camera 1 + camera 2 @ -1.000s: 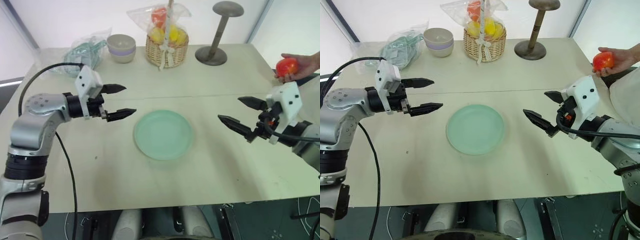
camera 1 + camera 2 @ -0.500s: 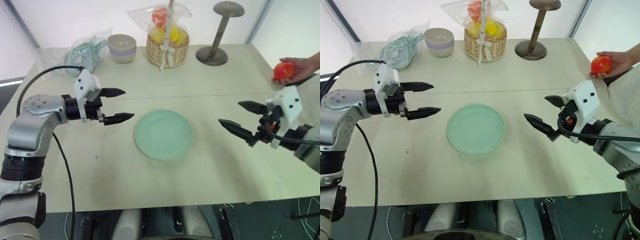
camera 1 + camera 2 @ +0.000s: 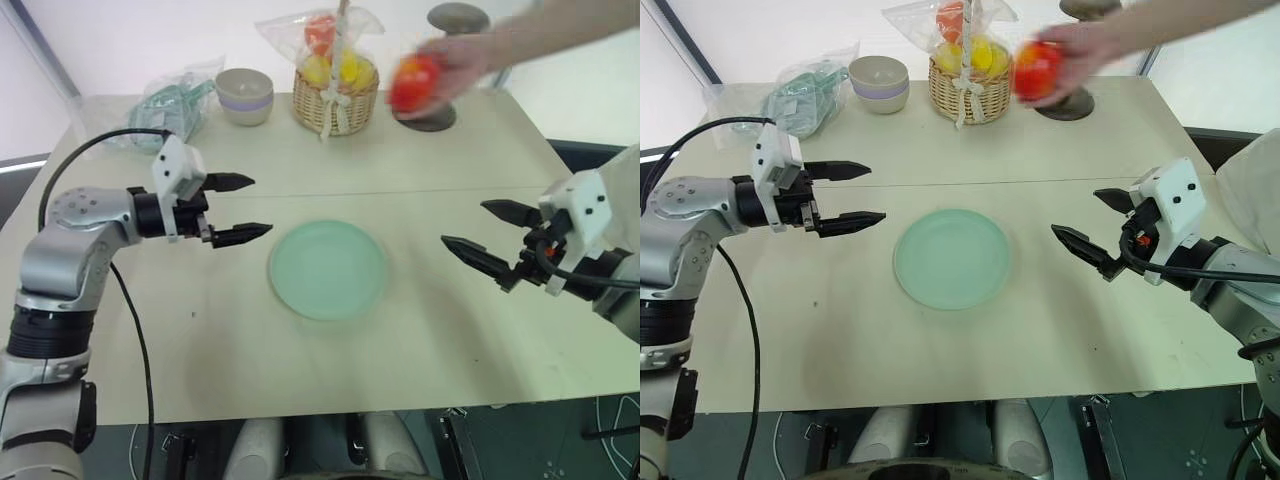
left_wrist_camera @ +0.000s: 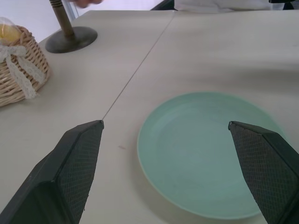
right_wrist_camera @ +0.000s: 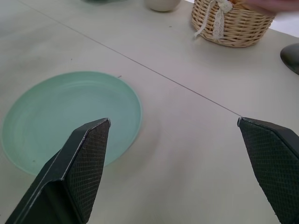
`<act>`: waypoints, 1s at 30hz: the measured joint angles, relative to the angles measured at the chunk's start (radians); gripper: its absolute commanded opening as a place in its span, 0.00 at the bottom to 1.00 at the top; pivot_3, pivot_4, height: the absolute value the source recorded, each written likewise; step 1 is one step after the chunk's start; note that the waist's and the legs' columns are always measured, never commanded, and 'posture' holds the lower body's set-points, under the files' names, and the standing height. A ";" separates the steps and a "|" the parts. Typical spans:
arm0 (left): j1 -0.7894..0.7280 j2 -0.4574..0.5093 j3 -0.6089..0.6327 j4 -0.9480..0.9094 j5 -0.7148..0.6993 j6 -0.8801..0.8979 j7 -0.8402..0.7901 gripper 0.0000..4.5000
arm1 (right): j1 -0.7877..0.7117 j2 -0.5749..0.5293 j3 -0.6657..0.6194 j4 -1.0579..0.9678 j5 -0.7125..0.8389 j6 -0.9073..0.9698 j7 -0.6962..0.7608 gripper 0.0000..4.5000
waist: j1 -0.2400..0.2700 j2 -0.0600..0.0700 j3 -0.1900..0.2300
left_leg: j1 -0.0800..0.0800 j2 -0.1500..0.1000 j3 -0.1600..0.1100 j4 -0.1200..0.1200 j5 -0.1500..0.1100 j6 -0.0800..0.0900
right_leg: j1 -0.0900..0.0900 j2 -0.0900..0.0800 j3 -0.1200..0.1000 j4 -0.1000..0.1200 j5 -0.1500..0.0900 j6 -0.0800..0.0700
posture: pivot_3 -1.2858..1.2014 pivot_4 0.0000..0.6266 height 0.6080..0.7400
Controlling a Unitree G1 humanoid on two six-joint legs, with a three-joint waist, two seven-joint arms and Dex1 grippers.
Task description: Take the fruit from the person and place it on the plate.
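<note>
Right gripper [image 3: 490, 237] gapes; blurred hand [image 3: 455, 62] half-covers fruit [image 3: 414, 82].

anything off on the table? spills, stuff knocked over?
Nothing stands out. The plate lies flat and bare, the wicker basket and bowl stand upright, no spills. The person's hand holds the fruit above the table.

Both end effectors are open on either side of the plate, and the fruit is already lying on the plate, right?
Not quite. The fruit is in the person's hand, above the table's far side near the basket, as the left eye view shows. The plate holds nothing. The rest stands.
</note>
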 measured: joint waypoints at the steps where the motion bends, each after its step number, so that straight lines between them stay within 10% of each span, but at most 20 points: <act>1: -0.003 -0.006 0.000 0.004 0.002 -0.003 0.005 1.00 | 0.000 0.000 -0.002 -0.001 0.000 0.001 -0.004 0.99 | 0.000 0.000 0.000 | 0.000 0.000 0.000 0.000 0.000 0.000 | 0.000 0.000 0.000 0.000 0.000 0.000 | 0.52 0.24 1.00; 9: -0.026 -0.079 0.005 0.037 0.034 -0.042 0.117 1.00 | 0.000 0.002 -0.005 -0.016 0.008 0.002 -0.036 0.99 | 0.000 0.000 0.000 | 0.000 0.000 0.000 0.000 0.000 0.000 | 0.000 0.000 0.000 0.000 0.000 0.000 | 0.52 0.24 1.00; 17: 0.012 -0.333 0.059 -0.116 0.090 0.042 0.592 1.00 | 0.003 0.005 -0.003 -0.026 0.019 0.002 -0.054 0.99 | 0.001 -0.001 0.000 | -0.001 0.000 0.000 0.000 0.000 0.000 | 0.000 0.000 0.000 0.000 0.000 0.000 | 0.52 0.24 1.00; 30: -0.024 -0.380 0.054 -0.081 0.198 -0.005 0.769 1.00 | -0.012 0.006 0.002 -0.026 0.023 0.002 -0.060 0.99 | 0.004 -0.001 0.000 | 0.000 0.000 0.000 0.000 0.000 0.000 | 0.000 0.001 0.000 0.000 0.000 0.000 | 0.52 0.24 1.00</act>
